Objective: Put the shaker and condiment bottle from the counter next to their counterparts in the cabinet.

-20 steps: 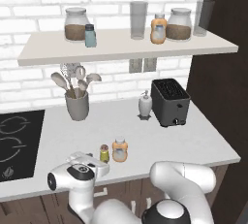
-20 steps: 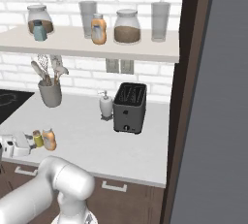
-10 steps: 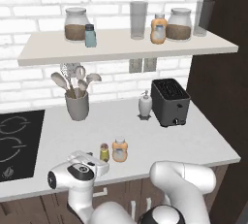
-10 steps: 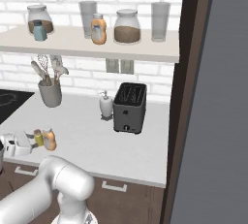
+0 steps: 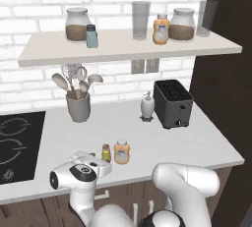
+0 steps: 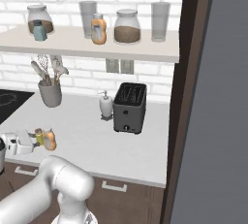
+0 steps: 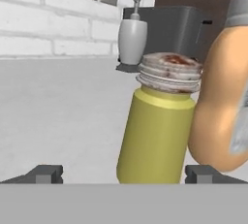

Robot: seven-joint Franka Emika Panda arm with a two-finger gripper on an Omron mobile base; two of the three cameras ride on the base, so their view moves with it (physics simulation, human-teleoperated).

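Observation:
The small yellow-green shaker [image 5: 106, 152] stands near the front edge of the counter [image 5: 167, 145]. Just to its right is the orange condiment bottle [image 5: 121, 151], almost touching it. My gripper [image 5: 102, 163] is level with the counter and open, pointing at the shaker from the front. In the hand view the shaker [image 7: 157, 126] rises between the two fingertips [image 7: 46, 173], closer to the right one, and the bottle [image 7: 223, 97] is beside it. On the cabinet shelf [image 5: 128, 50] stand the counterparts, a teal shaker [image 5: 91, 36] and an orange bottle [image 5: 161, 28].
A black toaster [image 5: 172, 103] and a white soap dispenser [image 5: 147, 107] sit at the back of the counter. A grey utensil holder [image 5: 78, 104] is left of them, and the black cooktop [image 5: 15, 145] is at far left. Glass jars [image 5: 77, 24] and tumblers [image 5: 141, 19] share the shelf.
My open gripper has edged a little closer to the shaker. The shaker has shifted slightly toward the back of the counter; the bottle has not moved.

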